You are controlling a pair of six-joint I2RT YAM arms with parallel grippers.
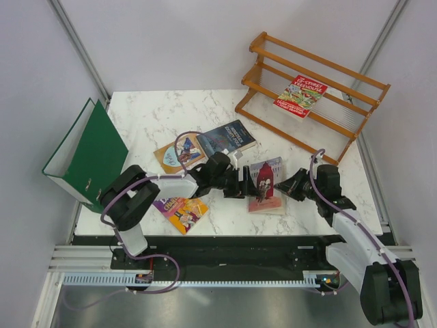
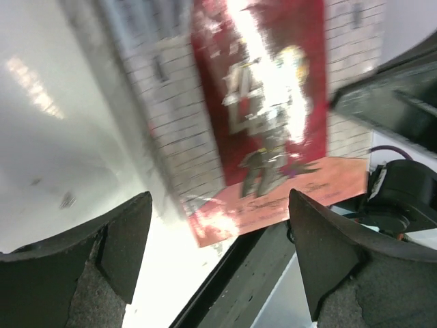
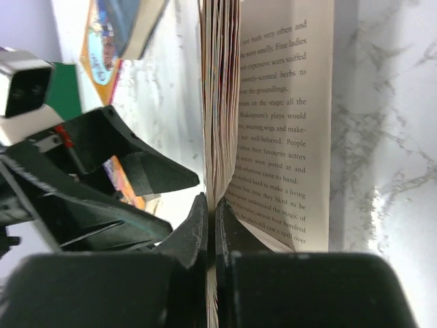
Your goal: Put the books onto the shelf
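The pink book point(image 1: 272, 197) lies at the table's front centre, between my two grippers. My right gripper point(image 1: 287, 187) is shut on the edge of a stack of its pages point(image 3: 220, 123), and one printed page point(image 3: 290, 130) splays open beside the jaws. My left gripper point(image 1: 251, 183) stands open at the book's left side, with the pink cover point(image 2: 266, 102) just beyond its fingertips point(image 2: 126, 232). The dark blue book point(image 1: 229, 138), the tan book point(image 1: 176, 154) and the purple-and-yellow book point(image 1: 181, 212) lie flat on the table. The red book point(image 1: 300, 96) rests on the shelf point(image 1: 328, 65).
A large green ring binder point(image 1: 87, 154) stands open at the left table edge. The shelf fills the back right corner. The table's front edge point(image 2: 232, 273) runs just under the pink book. White walls close in the table on three sides.
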